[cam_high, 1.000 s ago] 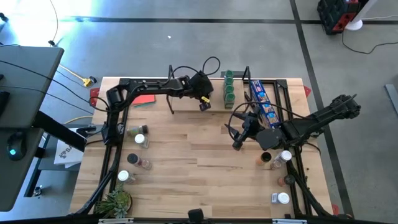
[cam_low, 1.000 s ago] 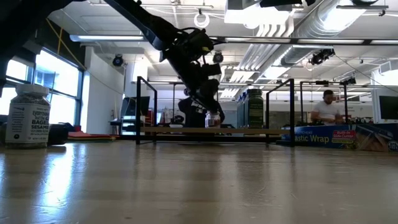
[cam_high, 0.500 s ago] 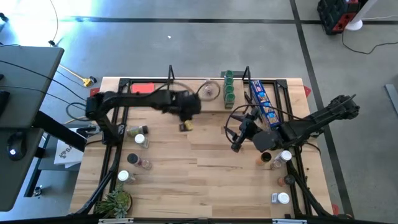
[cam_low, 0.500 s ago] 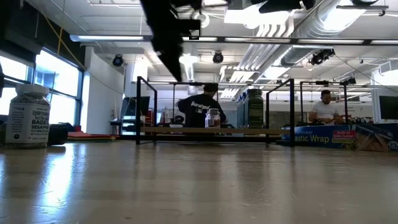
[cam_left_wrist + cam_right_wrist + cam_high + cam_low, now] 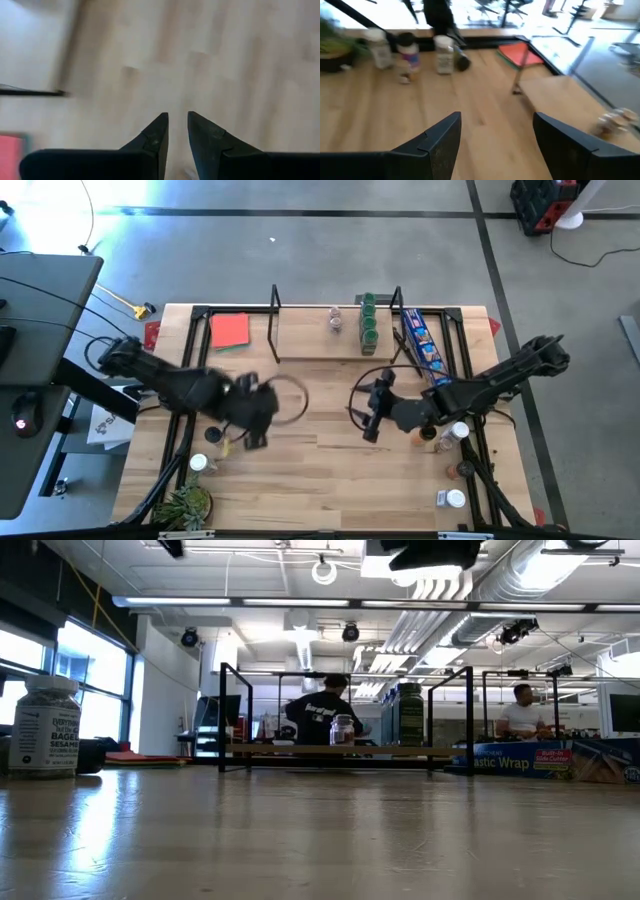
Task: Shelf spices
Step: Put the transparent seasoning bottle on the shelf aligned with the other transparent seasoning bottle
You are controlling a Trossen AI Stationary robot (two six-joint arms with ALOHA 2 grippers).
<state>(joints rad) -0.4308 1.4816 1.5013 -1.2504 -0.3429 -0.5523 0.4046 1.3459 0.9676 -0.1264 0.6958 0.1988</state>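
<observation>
Since a second ago I am seeing the left gripper (image 5: 250,442) pulling back from the shelf (image 5: 305,345) at upper centre of the high view to the lower left of the table (image 5: 320,470), leaving one clear jar (image 5: 336,320) standing on the board. That jar is sitting just left of the green-capped stack (image 5: 368,318) near the shelf's right end frame; in the low view it is showing as a small clear jar (image 5: 342,730) beside the taller dark jars (image 5: 410,715).

I am judging that one placing is done and I am now going for the next spice. The left gripper is hanging over bare wood, its fingers (image 5: 156,137) drawn close with only a thin gap and nothing between them. More loose jars (image 5: 198,463) are waiting at the lower left edge, near the plant (image 5: 185,505); the right wrist view is showing a row of them (image 5: 410,50) at its upper left.

The right gripper (image 5: 368,408) is hovering at mid-table, right of centre, fingers (image 5: 442,142) spread wide and carrying nothing. Another cluster of jars (image 5: 445,435) is lying at the right edge beyond it.

Next, I am thinking the left fingers need to spread, drop over one upright jar at lower left, and close around its body below the cap, without knocking its neighbours.
</observation>
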